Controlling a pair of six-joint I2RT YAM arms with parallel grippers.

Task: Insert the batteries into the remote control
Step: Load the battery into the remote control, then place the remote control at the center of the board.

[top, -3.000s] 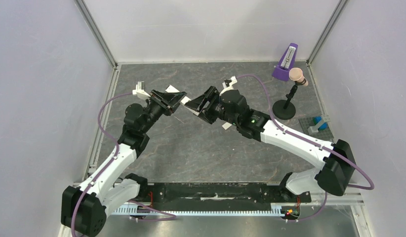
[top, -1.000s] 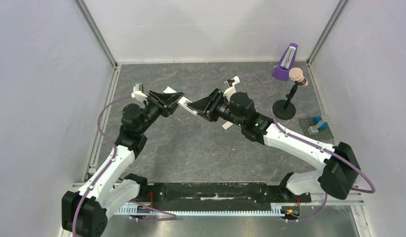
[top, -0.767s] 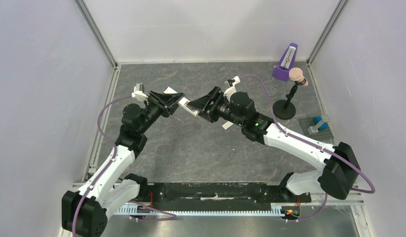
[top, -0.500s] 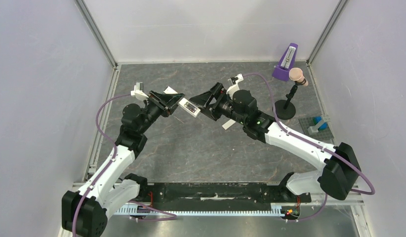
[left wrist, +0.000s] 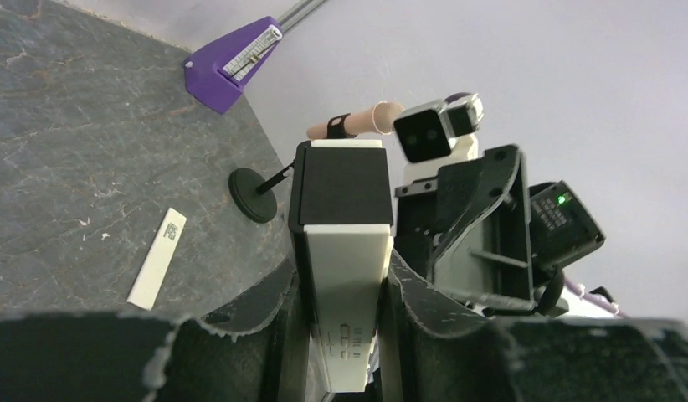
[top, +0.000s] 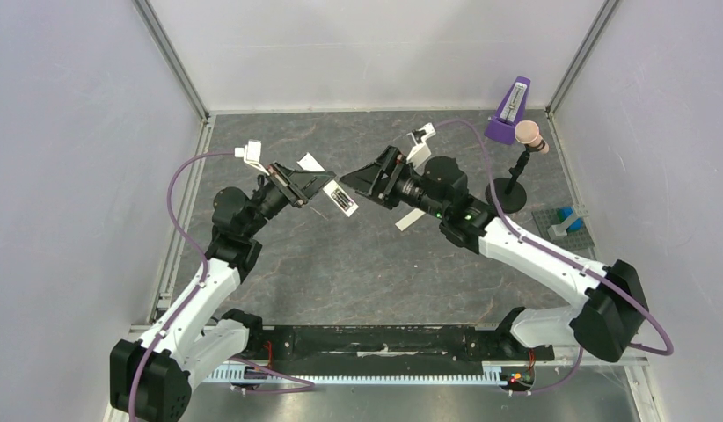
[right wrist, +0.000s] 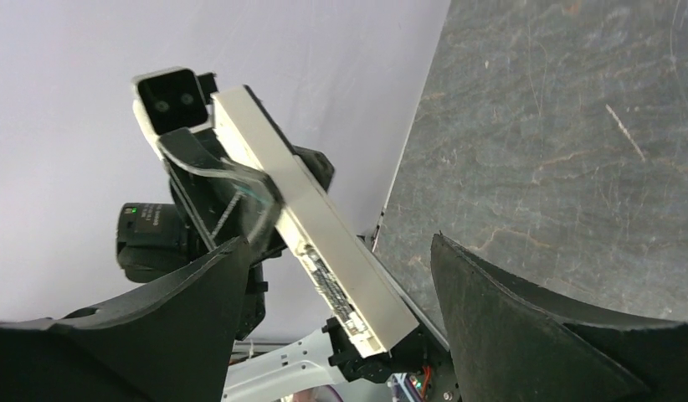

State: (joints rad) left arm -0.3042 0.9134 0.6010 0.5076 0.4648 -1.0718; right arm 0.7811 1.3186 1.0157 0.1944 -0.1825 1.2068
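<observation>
The remote control (top: 343, 200) is a slim white bar held above the table, crosswise in my left gripper (top: 321, 186), which is shut on it. In the left wrist view the remote control (left wrist: 341, 276) sits between the pads, its solid black end in sight. My right gripper (top: 365, 182) stands open just to the right of it, touching nothing. In the right wrist view the remote control (right wrist: 324, 234) hangs beyond the wide-apart fingers of the right gripper (right wrist: 339, 251). The batteries show in the remote's open recess.
A thin flat white cover strip (top: 408, 219) lies on the dark table under the right arm; it is seen also in the left wrist view (left wrist: 156, 258). At the back right stand a purple metronome (top: 507, 112), a black stand with a tan head (top: 514, 180) and a blue piece (top: 566, 218).
My right gripper has opened off the remote's end and drawn back to the right. The left gripper still holds the remote, now tipped slightly and bare at its right end.
</observation>
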